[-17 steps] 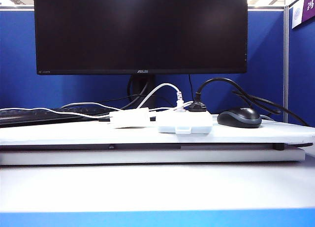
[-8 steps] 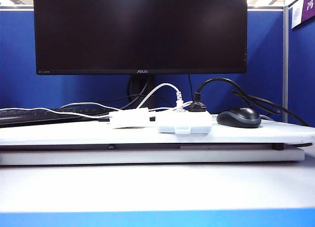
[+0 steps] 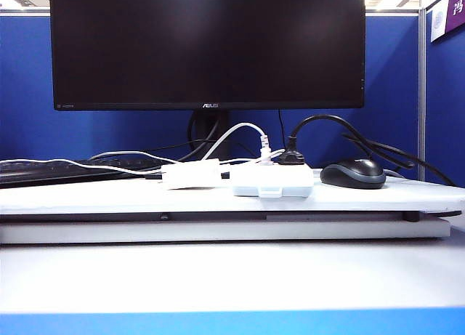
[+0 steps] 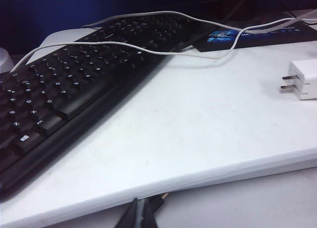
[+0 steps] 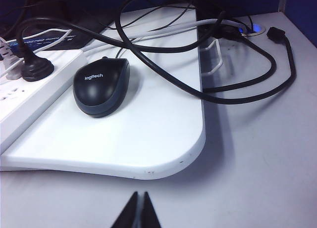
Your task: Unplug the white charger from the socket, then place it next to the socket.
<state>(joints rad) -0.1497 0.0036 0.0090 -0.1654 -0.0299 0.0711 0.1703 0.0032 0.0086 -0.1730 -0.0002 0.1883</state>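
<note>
The white charger (image 3: 191, 175) lies flat on the white board (image 3: 218, 198), unplugged, just left of the socket (image 3: 272, 180). Its long axis runs side to side in the exterior view, and in the left wrist view its two prongs (image 4: 288, 83) point sideways, towards the keyboard (image 4: 64, 89). The left gripper (image 4: 140, 217) and right gripper (image 5: 138, 211) both sit closed and empty, low before the board's front edge.

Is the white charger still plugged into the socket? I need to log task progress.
No: in the left wrist view the white charger lies on the board with its two prongs bare.
</note>
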